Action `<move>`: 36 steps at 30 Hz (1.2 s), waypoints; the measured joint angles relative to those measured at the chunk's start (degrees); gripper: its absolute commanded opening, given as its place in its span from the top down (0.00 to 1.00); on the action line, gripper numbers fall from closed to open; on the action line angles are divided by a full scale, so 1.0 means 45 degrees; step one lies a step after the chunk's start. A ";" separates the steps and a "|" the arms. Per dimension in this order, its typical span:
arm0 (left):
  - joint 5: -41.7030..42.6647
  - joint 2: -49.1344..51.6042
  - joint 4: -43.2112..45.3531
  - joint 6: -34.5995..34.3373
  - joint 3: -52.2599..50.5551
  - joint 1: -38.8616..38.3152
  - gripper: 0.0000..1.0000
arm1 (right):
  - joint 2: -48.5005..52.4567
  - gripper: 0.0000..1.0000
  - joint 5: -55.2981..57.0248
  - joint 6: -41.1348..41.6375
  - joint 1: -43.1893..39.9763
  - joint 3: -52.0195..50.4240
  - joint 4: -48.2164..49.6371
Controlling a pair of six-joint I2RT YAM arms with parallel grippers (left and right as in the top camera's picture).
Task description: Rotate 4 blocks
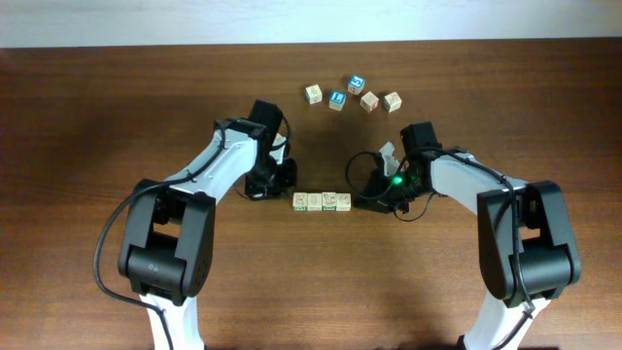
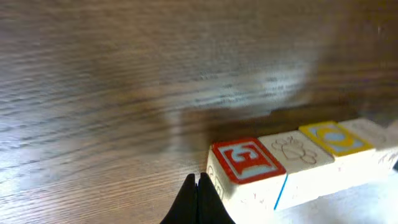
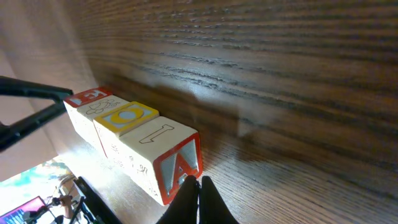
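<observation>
The 4 blocks [image 1: 322, 201] lie in a straight, touching row at the table's middle. In the left wrist view they run from a red-framed top [image 2: 245, 159] through a paw print [image 2: 294, 150] and a yellow ring [image 2: 336, 138]. The right wrist view shows the other end, a block with a red "A" face [image 3: 185, 163]. My left gripper [image 1: 286, 192] is shut and empty, its tips [image 2: 198, 182] right beside the red-topped end block. My right gripper [image 1: 359, 201] is shut and empty too, its tips [image 3: 198, 182] at the "A" face.
Several loose cubes sit in a cluster at the back: two with blue faces [image 1: 337, 99] [image 1: 357, 84] and beige ones [image 1: 313, 93] [image 1: 369, 101] [image 1: 392, 101]. Both arms reach in from the front corners, flanking the row.
</observation>
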 measured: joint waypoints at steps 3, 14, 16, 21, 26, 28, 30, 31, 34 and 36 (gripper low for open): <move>0.0389 0.0000 0.0214 0.0738 -0.0034 -0.0019 1.00 | 0.0000 0.95 0.0044 0.0029 0.0000 0.0000 0.0034; 0.0413 0.0000 0.0306 0.1219 -0.0262 -0.0015 1.00 | 0.0000 0.95 0.0087 0.0049 0.0039 0.0000 0.0073; 0.0495 0.0000 0.0311 0.1219 -0.0272 -0.0015 1.00 | 0.0000 0.95 0.0087 0.0034 0.0039 0.0000 0.0073; 0.0845 0.0000 0.0316 0.1219 -0.0272 -0.0015 1.00 | 0.0000 0.95 0.0092 0.0044 0.0039 0.0000 0.0073; 0.1044 0.0000 0.0262 0.1229 -0.0272 -0.0015 1.00 | 0.0000 0.95 0.0097 0.0102 0.0039 0.0000 0.0073; 0.1088 0.0000 0.0219 0.1224 -0.0272 -0.0019 1.00 | 0.0000 0.96 0.0097 0.0107 0.0039 0.0000 0.0073; 0.1137 0.0000 0.0219 0.1229 -0.0272 -0.0015 1.00 | 0.0000 0.96 0.0087 0.0126 0.0039 0.0000 0.0068; 0.1137 0.0000 0.0219 0.1224 -0.0272 -0.0015 1.00 | 0.0000 0.96 0.0078 0.0146 0.0053 0.0000 0.0068; 0.1117 0.0000 0.0165 0.1224 -0.0272 0.0019 1.00 | 0.0000 0.96 0.0029 0.0180 0.0233 0.0000 0.0068; 0.1025 0.0000 0.0068 0.1229 -0.0272 0.0044 1.00 | 0.0000 0.96 -0.0010 0.0248 0.0301 0.0000 0.0068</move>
